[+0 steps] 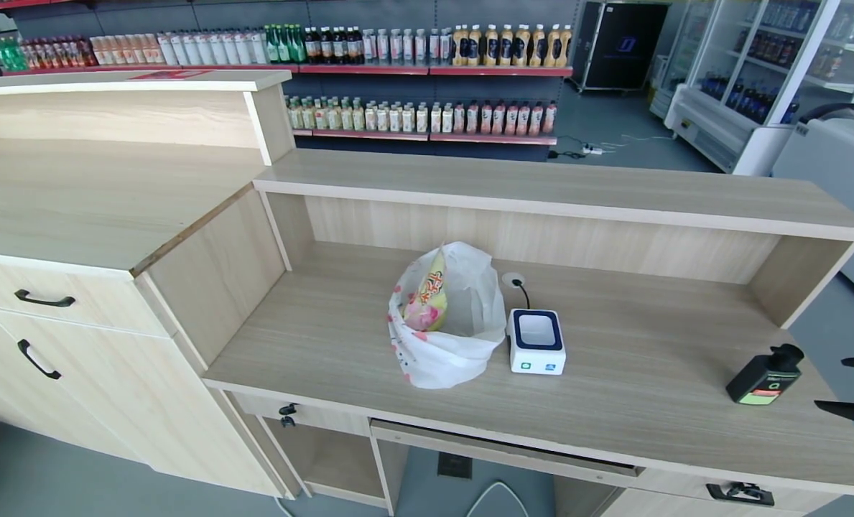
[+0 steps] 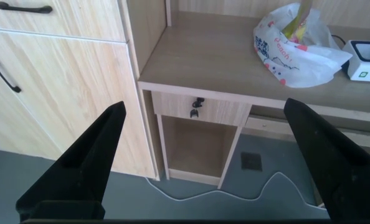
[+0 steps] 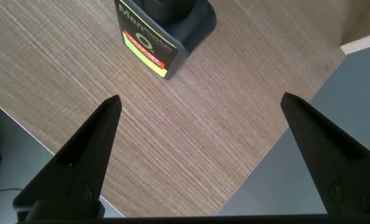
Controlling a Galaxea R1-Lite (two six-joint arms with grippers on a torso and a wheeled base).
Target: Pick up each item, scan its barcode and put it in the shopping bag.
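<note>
Fingers: the right fingers are spread wide with nothing between them, in the head view at 3 o'clock of the black bottle and a little apart from it. The left fingers are also spread and empty, pointing nearly level, with the cabinet front and floor seen beyond them.
Task's thing: the black bottle with a green-and-red label seems to stand upright on the counter, at 4 o'clock of the barcode scanner and well apart from it, near the counter's end.
Bag: the white shopping bag sits at 9 o'clock of the scanner, just beside it, mouth open, with a snack packet already upright inside.
Step in hand: likely the grasp of the bottle, the one item left outside the bag.
Doing it well: close on the body below the cap, square to the flat sides, so it does not twist. Avoid nudging it toward the counter's edge. The barcode's place cannot be told, so leave the label faces uncovered for the scanner's upward window.
Right wrist view adds: the bottle's cap and label from above, and bare counter between the fingers.
Head view adds: the route from the bottle toward 10 o'clock, to scanner and bag.
Left wrist view adds: the bag's printed side and a keyed drawer under the counter.
</note>
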